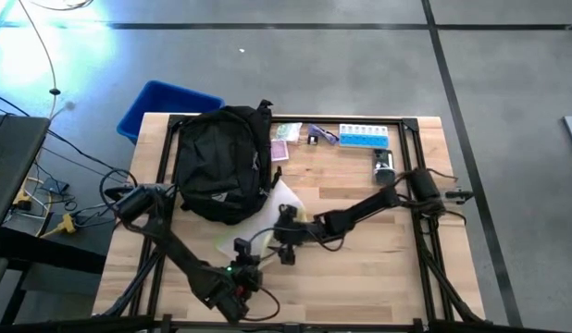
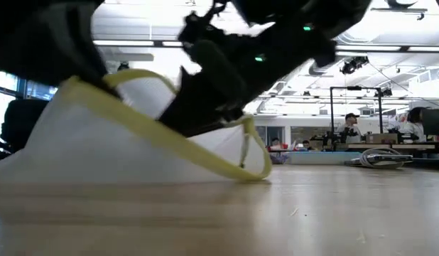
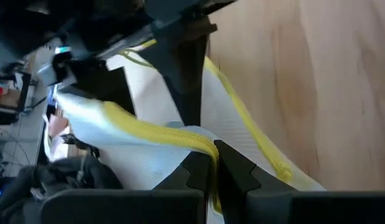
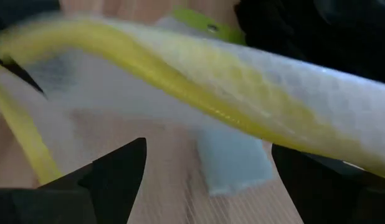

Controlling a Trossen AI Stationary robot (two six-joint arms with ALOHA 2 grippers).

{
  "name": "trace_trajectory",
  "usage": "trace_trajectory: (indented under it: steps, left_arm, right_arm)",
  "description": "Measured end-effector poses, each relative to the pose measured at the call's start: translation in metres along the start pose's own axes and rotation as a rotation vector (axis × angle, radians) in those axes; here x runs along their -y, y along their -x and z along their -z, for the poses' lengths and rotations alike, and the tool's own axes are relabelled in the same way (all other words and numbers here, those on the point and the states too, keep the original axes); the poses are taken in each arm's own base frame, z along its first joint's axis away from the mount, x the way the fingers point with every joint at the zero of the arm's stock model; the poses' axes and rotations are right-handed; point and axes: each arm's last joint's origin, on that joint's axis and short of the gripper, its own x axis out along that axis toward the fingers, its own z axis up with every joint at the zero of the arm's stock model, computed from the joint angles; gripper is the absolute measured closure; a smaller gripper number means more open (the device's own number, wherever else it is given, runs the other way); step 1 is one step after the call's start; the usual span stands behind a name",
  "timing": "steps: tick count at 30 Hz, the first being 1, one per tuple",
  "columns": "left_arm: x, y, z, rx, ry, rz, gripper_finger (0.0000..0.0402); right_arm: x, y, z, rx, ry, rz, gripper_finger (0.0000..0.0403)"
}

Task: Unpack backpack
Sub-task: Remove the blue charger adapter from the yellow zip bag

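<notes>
I am watching the left pincer clamping the clear pouch's yellow edge beside the backpack on the desk, while the right pincer is standing apart and could snag the film and be tearing it loose.

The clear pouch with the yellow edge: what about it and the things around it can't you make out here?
- Pouch contents: right wrist view shows only a blurred pale blue shape inside.
- Left tool, shut on the pouch's yellow edge: exact grip hidden by its own fingers in the high view.
- Backpack inside: opening not visible from above.
- Small items by the blue tray: too small to identify.
</notes>
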Motion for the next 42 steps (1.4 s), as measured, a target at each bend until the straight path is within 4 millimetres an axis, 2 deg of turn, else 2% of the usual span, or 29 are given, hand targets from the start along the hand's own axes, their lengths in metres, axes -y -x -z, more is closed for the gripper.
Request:
trace_trajectory:
  steps: [5,13,18,23,24,31,35,38,40,42]
  left_arm:
    - [0.005,-0.003,0.018,-0.015,0.022,-0.016,0.0401]
    - [0.006,-0.003,0.020,-0.014,0.037,-0.026,0.0401]
    - [0.006,-0.003,0.020,-0.010,0.046,-0.030,0.0401]
    - [0.006,-0.003,0.020,-0.009,0.064,-0.033,0.0401]
    - [0.006,-0.003,0.020,-0.009,0.071,-0.033,0.0401]
    - [0.004,-0.006,0.023,-0.028,0.097,-0.044,0.0401]
    - [0.004,-0.006,0.023,-0.028,0.099,-0.043,0.0401]
    - [0.004,-0.006,0.023,-0.027,0.103,-0.041,0.0401]
    - [0.004,-0.006,0.023,-0.028,0.103,-0.039,0.0401]
    - [0.004,-0.006,0.023,-0.028,0.105,-0.038,0.0401]
  right_arm:
    - [0.008,-0.021,-0.002,-0.030,0.050,-0.007,0.0070]
    - [0.023,-0.041,0.005,-0.126,-0.018,-0.038,0.0082]
    - [0.027,-0.042,0.009,-0.168,-0.041,-0.042,0.0131]
    - [0.018,-0.035,0.004,-0.204,-0.043,-0.050,0.0222]
    - [0.014,-0.030,0.002,-0.222,-0.038,-0.054,0.0235]
    - [-0.019,0.016,-0.002,-0.444,0.007,-0.082,0.0235]
    - [-0.048,0.053,-0.007,-0.503,0.074,-0.120,0.0235]
    - [-0.070,0.086,-0.016,-0.458,0.148,-0.106,0.0235]
    - [-0.073,0.110,-0.025,-0.417,0.170,-0.038,0.0235]
    - [-0.064,0.131,-0.035,-0.385,0.174,0.078,0.0235]
